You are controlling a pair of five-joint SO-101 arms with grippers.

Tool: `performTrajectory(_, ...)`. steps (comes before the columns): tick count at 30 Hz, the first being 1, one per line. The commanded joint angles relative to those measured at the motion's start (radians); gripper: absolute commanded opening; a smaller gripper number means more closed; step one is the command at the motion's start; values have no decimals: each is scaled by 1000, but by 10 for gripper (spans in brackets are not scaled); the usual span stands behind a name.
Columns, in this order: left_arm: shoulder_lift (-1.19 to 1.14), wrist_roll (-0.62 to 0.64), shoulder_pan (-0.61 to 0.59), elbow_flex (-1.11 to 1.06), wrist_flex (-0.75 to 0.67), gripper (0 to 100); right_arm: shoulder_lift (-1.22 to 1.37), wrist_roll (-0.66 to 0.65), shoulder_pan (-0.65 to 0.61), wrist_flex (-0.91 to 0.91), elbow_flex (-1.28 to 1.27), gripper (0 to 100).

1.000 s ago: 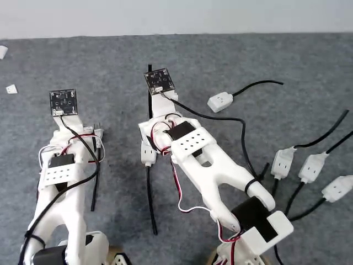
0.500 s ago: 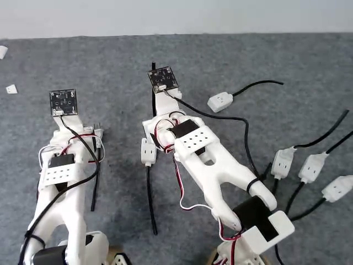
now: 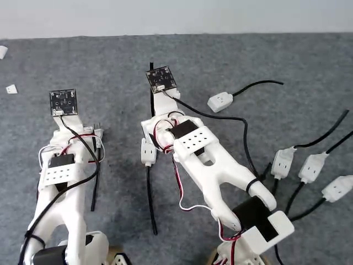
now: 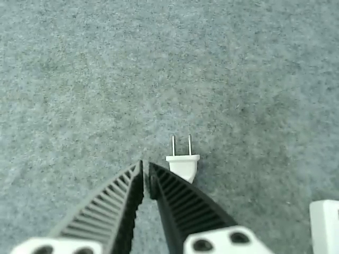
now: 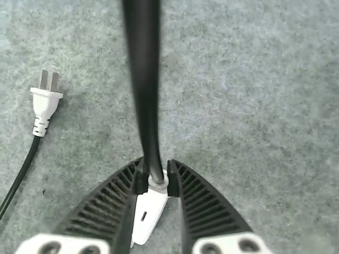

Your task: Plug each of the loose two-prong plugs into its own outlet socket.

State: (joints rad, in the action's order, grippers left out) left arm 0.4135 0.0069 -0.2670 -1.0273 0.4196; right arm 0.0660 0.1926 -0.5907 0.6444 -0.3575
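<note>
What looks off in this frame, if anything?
The right gripper is shut on a plug where its cord joins. The cord sticks out ahead of the fingertips, so the plug seems held backwards. The left gripper is shut, empty, beside a second plug.

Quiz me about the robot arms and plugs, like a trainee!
1. True or false: the left arm's fingers hold the small white plastic two-prong plug.
2. What do the right arm's fingers pinch? A) the white plastic end piece of a thick black cable B) a red ball C) nothing
3. How many boxy white plastic outlet sockets lie to the right arm's right?
Key: 1 false; 2 A; 3 four.
</note>
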Motion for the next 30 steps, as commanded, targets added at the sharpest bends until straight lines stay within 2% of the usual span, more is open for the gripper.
performTrajectory(1,21,6,-6,48,-25,12,13,-14,-10,-25,29,8)
performTrajectory(30,21,6,-6,48,-25,12,45,-15,-41,-21,41,8)
